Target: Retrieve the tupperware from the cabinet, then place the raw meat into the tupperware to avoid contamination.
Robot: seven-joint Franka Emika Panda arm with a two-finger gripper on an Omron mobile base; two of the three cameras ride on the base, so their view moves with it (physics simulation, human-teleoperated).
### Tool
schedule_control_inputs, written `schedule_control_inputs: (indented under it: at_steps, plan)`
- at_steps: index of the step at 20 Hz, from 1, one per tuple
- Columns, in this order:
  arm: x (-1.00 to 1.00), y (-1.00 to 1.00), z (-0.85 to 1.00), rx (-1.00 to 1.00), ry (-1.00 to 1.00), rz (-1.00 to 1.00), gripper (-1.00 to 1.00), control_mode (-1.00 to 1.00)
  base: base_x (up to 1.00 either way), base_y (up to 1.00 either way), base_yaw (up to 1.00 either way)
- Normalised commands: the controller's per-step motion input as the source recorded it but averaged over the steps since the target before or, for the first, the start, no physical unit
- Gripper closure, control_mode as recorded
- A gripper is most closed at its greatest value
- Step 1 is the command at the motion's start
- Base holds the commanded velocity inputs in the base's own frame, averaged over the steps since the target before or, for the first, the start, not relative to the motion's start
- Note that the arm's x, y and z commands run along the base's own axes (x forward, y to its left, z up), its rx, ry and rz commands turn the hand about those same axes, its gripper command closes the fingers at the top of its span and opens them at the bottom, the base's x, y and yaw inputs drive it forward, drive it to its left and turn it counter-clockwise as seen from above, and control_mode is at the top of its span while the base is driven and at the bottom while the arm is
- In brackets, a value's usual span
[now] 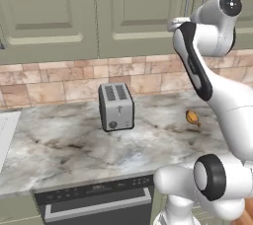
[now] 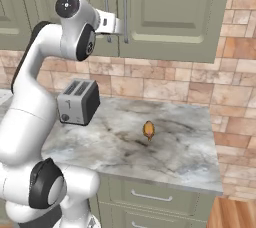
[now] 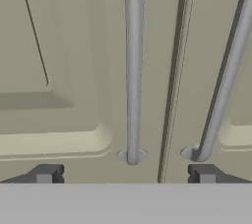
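Counted on the tabletop [image 2: 190, 157]: one toaster [image 2: 78, 102] and one piece of raw meat [image 2: 148, 130]; two cabinet handles [image 3: 133, 70] are seen.

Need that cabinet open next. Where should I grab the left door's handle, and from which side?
Grip the left bar handle low on its shaft, coming straight in at the door face. It is a slim upright bar standing off the cabinet, and the open pincer already straddles it, so the fingertips can close from either side.
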Motion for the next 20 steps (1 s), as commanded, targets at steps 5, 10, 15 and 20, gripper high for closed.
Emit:
schedule_control_inputs:
  at_steps: [5, 10, 15, 20]
  plan:
    - [0.28, -0.04, -0.04, 0.0, 0.01, 0.0, -1.0, -1.0, 0.0, 0.0, 0.0]
    - [0.29, 0.0, -0.08, 0.0, 0.0, 0.0, -1.0, -1.0, 0.0, 0.0, 0.0]
    - [0.31, -0.04, -0.14, -0.01, 0.0, 0.0, -1.0, -1.0, 0.0, 0.0, 0.0]
    - [0.35, -0.06, -0.14, 0.0, -0.01, 0.0, -1.0, -1.0, 0.0, 0.0, 0.0]
